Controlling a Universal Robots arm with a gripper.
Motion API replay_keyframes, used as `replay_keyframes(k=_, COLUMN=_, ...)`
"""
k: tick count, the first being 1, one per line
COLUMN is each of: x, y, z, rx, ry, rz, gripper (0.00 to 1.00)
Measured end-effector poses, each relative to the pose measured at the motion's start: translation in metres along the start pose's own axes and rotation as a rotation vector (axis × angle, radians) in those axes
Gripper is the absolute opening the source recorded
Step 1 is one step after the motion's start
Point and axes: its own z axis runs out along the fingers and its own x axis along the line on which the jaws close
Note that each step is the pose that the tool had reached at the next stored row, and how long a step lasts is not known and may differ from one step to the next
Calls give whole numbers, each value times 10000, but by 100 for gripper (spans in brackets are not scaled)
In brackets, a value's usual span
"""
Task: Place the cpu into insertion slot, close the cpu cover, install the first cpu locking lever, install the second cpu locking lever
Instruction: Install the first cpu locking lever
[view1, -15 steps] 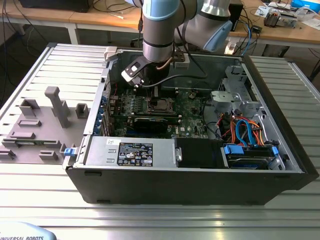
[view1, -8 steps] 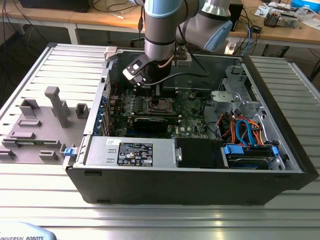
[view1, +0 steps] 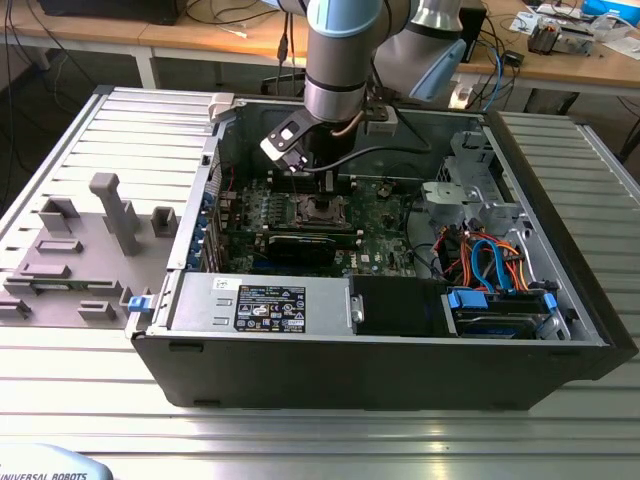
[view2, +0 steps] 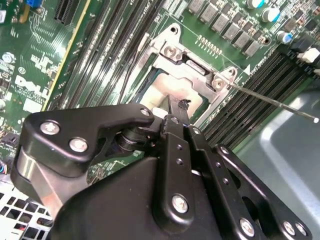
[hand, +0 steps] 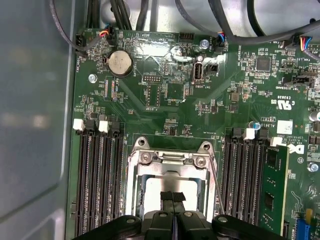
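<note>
Pale silver-grey cpu (hand: 150, 194) lies flat under the shiny cpu cover (hand: 172, 160) (its window frames it); end effector (hand: 173, 195) clenched.

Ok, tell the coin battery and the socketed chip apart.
The coin battery is round; the chip is square and larger. The battery sits uncovered; the chip lies inside a metal frame, with the tool over it. Both are pale and flat on the green board.

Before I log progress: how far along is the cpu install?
The cpu appears seated in the insertion slot, with the cpu cover down over it. The gripper, jaws shut, sits at the cover's window. One locking lever stands free, unlatched; the other I cannot make out.
</note>
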Motion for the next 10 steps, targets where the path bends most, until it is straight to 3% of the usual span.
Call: replay_keyframes(k=10, x=-1, y=8, z=0, rx=0, ry=0, rz=-1, gripper=11)
